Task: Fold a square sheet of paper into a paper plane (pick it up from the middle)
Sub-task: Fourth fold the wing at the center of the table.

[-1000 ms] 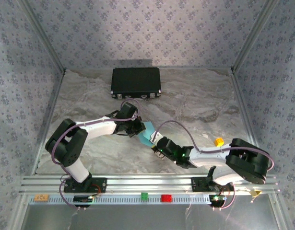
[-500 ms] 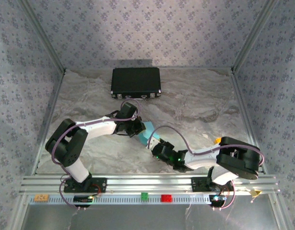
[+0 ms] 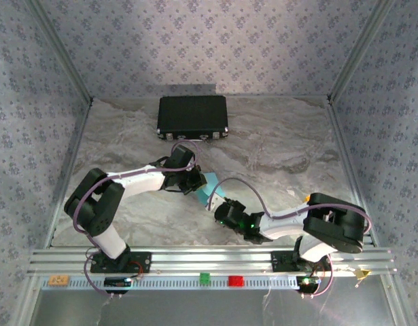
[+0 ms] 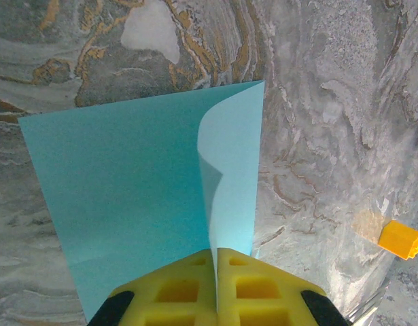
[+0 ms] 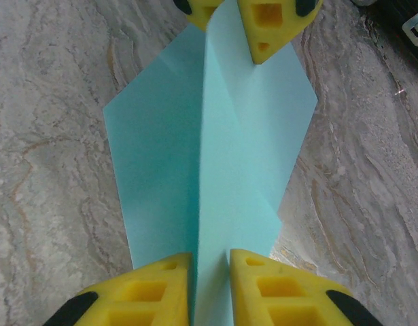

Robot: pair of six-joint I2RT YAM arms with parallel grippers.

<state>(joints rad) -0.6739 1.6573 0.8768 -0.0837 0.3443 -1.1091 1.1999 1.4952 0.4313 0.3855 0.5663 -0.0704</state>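
the square sheet of paper (image 4: 127,190) lies on the marble table (image 3: 276,149) near its middle, on the near side of the black case (image 3: 192,115), between the two grippers. its centre is drawn up into a standing fold while both flanks rest flat on the table. the left gripper (image 4: 217,261) has its yellow fingers pressed together on one end of that fold, pinching the paper. the right gripper (image 5: 210,261) straddles the other end, its jaws a narrow gap apart with the raised paper standing in the gap; i cannot tell whether the pads press on it. a small yellow block (image 4: 400,239) sits apart, to the right.
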